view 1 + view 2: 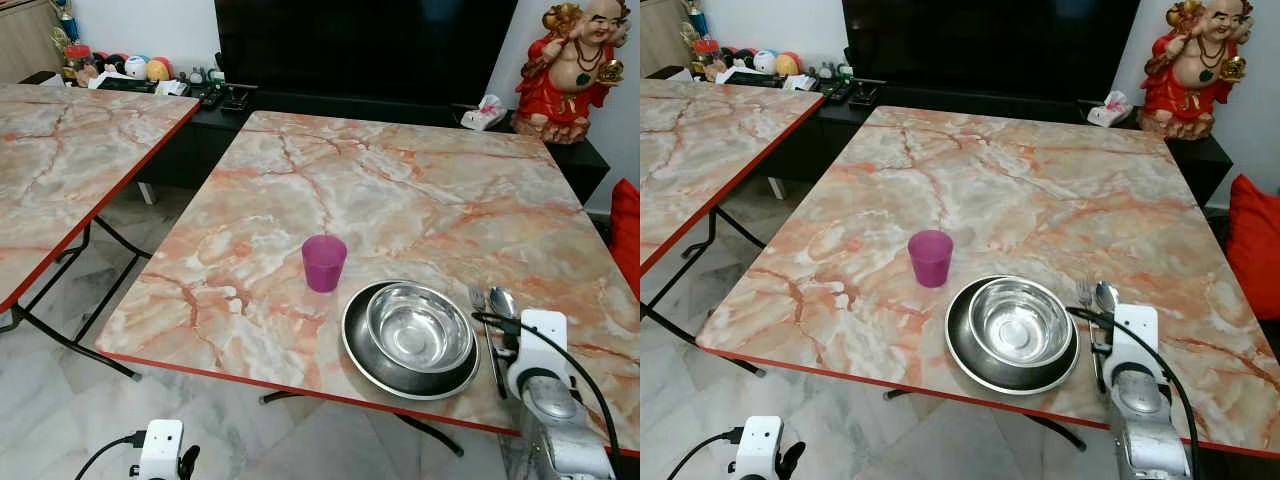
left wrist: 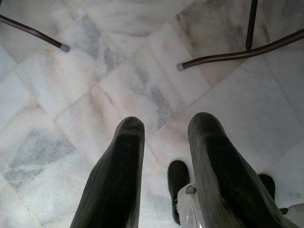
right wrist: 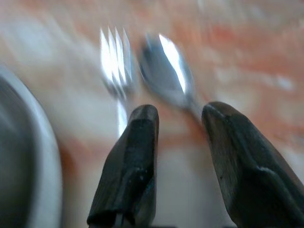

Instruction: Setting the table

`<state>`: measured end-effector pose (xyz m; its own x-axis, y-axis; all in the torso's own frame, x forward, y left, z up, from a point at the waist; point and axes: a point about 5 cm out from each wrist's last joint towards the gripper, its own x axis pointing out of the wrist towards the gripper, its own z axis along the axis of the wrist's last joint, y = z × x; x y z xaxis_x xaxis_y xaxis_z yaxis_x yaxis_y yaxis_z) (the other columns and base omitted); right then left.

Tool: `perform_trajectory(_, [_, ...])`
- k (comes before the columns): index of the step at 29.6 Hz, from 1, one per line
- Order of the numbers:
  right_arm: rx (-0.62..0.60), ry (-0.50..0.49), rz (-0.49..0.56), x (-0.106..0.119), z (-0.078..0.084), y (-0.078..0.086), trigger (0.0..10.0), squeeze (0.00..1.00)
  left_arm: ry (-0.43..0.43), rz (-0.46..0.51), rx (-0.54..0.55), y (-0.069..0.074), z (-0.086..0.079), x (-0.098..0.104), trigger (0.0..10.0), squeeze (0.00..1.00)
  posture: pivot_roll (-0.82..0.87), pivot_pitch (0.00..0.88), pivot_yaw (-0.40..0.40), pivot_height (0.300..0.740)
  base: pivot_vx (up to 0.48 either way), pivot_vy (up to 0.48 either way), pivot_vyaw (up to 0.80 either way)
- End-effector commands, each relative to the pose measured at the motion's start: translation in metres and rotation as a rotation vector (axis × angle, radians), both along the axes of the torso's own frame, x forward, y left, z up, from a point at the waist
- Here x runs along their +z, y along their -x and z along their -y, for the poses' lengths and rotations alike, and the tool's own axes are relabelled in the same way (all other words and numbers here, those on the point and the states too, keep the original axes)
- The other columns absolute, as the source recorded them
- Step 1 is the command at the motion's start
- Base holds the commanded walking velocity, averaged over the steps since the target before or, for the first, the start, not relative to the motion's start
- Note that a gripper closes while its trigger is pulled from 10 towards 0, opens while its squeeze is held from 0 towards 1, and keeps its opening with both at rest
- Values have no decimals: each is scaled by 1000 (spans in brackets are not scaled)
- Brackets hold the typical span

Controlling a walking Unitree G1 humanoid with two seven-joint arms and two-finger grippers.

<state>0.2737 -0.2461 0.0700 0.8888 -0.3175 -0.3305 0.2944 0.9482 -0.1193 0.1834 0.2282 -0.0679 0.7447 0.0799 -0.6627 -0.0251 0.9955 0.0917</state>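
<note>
A steel bowl (image 1: 419, 326) sits in a dark round plate (image 1: 372, 363) near the front edge of the marble table (image 1: 400, 190). A purple cup (image 1: 324, 262) stands just left of the plate. A fork (image 1: 477, 298) and a spoon (image 1: 503, 302) lie side by side right of the plate. My right gripper (image 3: 179, 118) hovers low over their handles, open, with nothing between its fingers (image 3: 130, 156); the picture there is blurred. My right wrist (image 1: 540, 375) covers the spoon's handle. My left gripper (image 2: 164, 130) hangs open over the floor.
A second marble table (image 1: 60, 150) stands to the left, with a gap of tiled floor (image 1: 120, 270) between. A dark TV console (image 1: 300, 105) with small items runs along the back wall. A red figurine (image 1: 575, 70) stands at back right, a red cushion (image 1: 625, 230) at right.
</note>
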Motion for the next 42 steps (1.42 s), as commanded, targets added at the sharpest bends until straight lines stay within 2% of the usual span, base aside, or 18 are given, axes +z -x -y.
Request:
perform_trajectory(1, [-14,-2,125,25,7,-8,10000,0,2,-31,8,5,-3,-3,10000,0,107,0,-43,740,0,0,0])
perform_trajectory(4, [-27,34,185,39,17,-10,10000,0,3,-29,6,4,-2,-3,10000,0,107,0,-43,740,0,0,0])
perform_trajectory(7, [-34,63,193,43,26,-9,10000,0,4,-28,6,5,-2,-3,10000,0,101,0,-41,740,0,0,0])
perform_trajectory(9, [-51,133,165,44,41,-5,10000,0,5,-28,5,5,-2,-3,10000,0,101,0,-41,740,0,0,0])
perform_trajectory(10, [-68,212,129,45,56,0,10000,0,5,-29,5,5,-1,-3,10000,0,97,0,-40,740,0,0,0])
perform_trajectory(11, [-68,212,129,45,56,0,10000,0,5,-29,5,5,-1,-3,10000,0,97,0,-40,740,0,0,0])
perform_trajectory(12, [-78,251,103,46,67,3,10000,0,5,-29,4,5,-1,-3,10000,0,97,0,-40,740,0,0,0])
perform_trajectory(13, [-89,306,44,46,84,10,10000,0,4,-31,4,5,-1,-3,10000,0,93,0,-39,740,0,0,0])
perform_trajectory(14, [-89,306,44,46,84,10,10000,0,4,-31,4,5,-1,-3,10000,0,93,0,-39,740,0,0,0])
perform_trajectory(15, [-95,325,17,47,95,15,10000,0,4,-31,4,5,-1,-3,10000,0,90,0,-39,740,0,0,0])
perform_trajectory(18, [-73,325,-8,46,107,20,10000,0,5,-32,3,5,-1,-3,10000,0,88,0,-36,740,0,0,0])
perform_trajectory(22, [27,259,19,44,106,23,10000,0,9,-30,-2,5,-1,-3,10000,0,82,0,-34,740,0,0,0])
perform_trajectory(26, [58,208,35,43,106,25,10000,0,10,-27,-3,5,0,-3,10000,0,79,0,-33,740,0,0,0])
perform_trajectory(29, [110,164,4,29,102,31,10000,0,12,-26,-7,5,1,-3,10000,0,77,0,-33,740,0,0,0])
perform_trajectory(35, [152,142,-53,12,92,35,10000,0,14,-25,-12,5,2,-3,10000,0,82,0,-33,740,0,0,0])
perform_trajectory(38, [215,99,-113,-2,86,41,10000,0,11,-23,-12,5,0,-3,10000,0,80,0,-34,740,0,0,0])
perform_trajectory(42, [216,73,-141,-13,86,46,10000,0,9,-23,-10,6,-1,-3,10000,0,83,0,-32,740,0,0,0])
